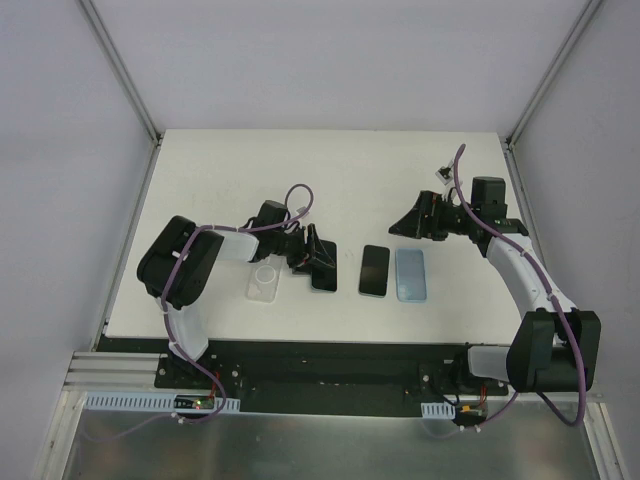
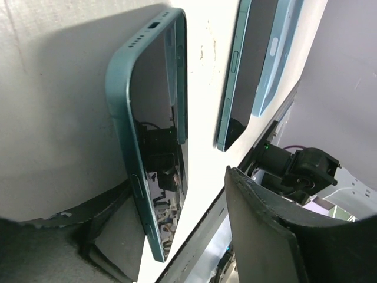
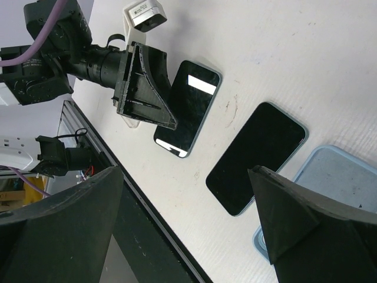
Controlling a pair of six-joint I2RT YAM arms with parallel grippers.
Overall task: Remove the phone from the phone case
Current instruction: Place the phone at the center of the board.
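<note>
White table (image 1: pixel 300 170) enclosed by grey panels, seen from above, with my two arms reaching in from the near edge. My left gripper (image 1: pixel 314 256) sits low over the phone (image 1: pixel 326 280), a dark handset with a teal rim that lies tilted on the table with its left long edge raised, screen up. The jaws are spread and straddle the phone. In the left wrist view one finger (image 2: pixel 70 236) lies close against the phone's side and the other finger (image 2: pixel 271 230) stands apart from it, with bare table between them. The clear case (image 1: pixel 263 283) lies just beside the phone, on its left in the overhead view, and is separate from it. On the phone's other side lie a second phone (image 1: pixel 375 270) and then a blue case (image 1: pixel 411 274), side by side and close together. My right gripper (image 1: pixel 408 228) hovers beyond those two, its jaws wide apart and holding nothing.
</note>
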